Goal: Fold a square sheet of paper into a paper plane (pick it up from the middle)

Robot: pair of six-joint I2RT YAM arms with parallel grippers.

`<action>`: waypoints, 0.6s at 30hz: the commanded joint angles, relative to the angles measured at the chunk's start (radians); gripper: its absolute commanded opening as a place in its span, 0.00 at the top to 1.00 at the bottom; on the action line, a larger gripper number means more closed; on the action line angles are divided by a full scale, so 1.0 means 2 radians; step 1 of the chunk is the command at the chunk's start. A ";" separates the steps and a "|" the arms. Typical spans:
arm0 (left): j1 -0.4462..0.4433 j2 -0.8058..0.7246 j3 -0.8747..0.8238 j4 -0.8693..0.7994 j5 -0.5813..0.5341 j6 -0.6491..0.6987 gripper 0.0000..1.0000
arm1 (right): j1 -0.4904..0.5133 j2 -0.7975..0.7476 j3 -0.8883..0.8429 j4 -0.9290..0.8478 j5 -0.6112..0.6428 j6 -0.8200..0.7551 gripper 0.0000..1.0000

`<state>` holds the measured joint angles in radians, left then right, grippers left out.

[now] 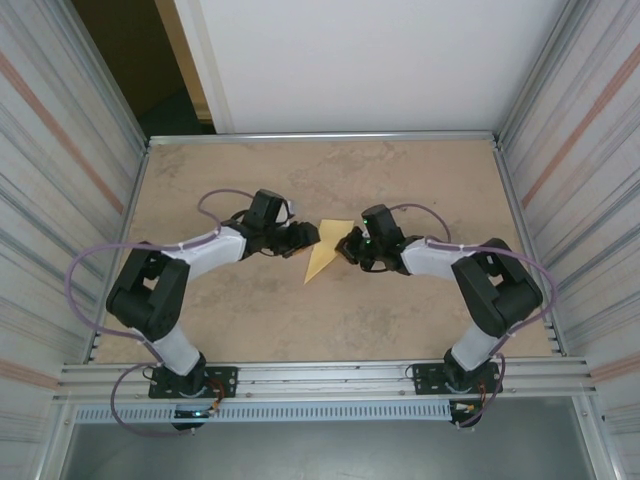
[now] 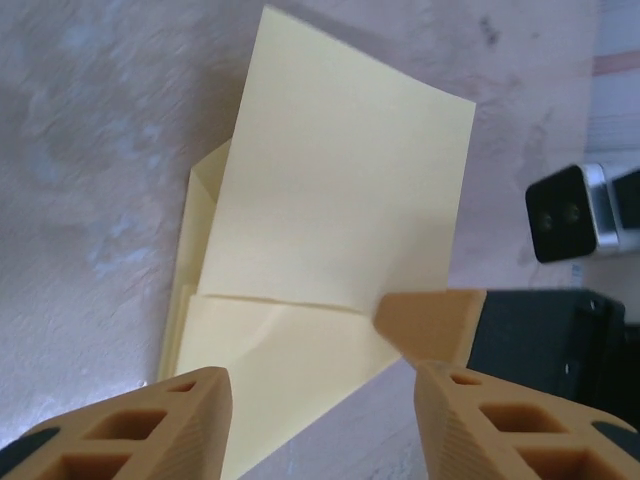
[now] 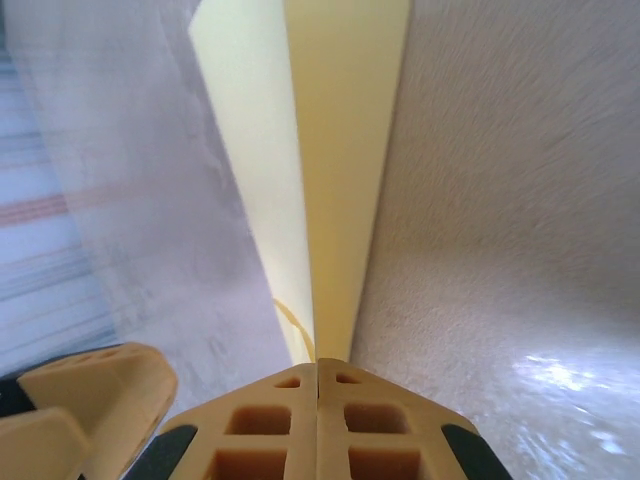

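Observation:
The pale-yellow sheet of paper (image 1: 324, 256) is creased into a pointed, folded shape at the table's middle. In the left wrist view the paper (image 2: 340, 200) shows a large flap standing up over lower layers, with a crease across it. My right gripper (image 3: 318, 365) is shut on the paper's folded edge (image 3: 335, 150); one of its fingers (image 2: 430, 320) pinches the paper's right corner. My left gripper (image 2: 320, 400) is open, its fingers astride the paper's near point without touching it. Seen from above, the left gripper (image 1: 305, 238) and right gripper (image 1: 350, 246) face each other across the paper.
The tan table (image 1: 250, 310) is bounded by a metal rail at the back (image 1: 320, 137) and corrugated walls at both sides. The right wrist's black camera housing (image 2: 565, 212) sits close to my left gripper. A left finger (image 3: 90, 390) shows beside the right jaws.

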<state>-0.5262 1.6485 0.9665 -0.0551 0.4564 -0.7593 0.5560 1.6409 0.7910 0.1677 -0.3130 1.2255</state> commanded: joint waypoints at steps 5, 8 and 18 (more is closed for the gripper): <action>-0.074 -0.037 0.003 0.003 -0.096 0.176 0.40 | -0.033 -0.073 -0.024 -0.051 0.023 0.020 0.97; -0.103 -0.031 -0.001 0.025 -0.126 0.228 0.37 | -0.045 -0.081 -0.027 -0.058 0.011 0.031 0.97; -0.162 0.033 0.015 0.063 -0.207 0.360 0.38 | -0.066 -0.091 -0.028 -0.074 -0.019 0.049 0.96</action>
<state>-0.8303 1.6783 0.9665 0.0452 0.1226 -0.1825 0.4328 1.4899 0.7338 0.0551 -0.3218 1.2987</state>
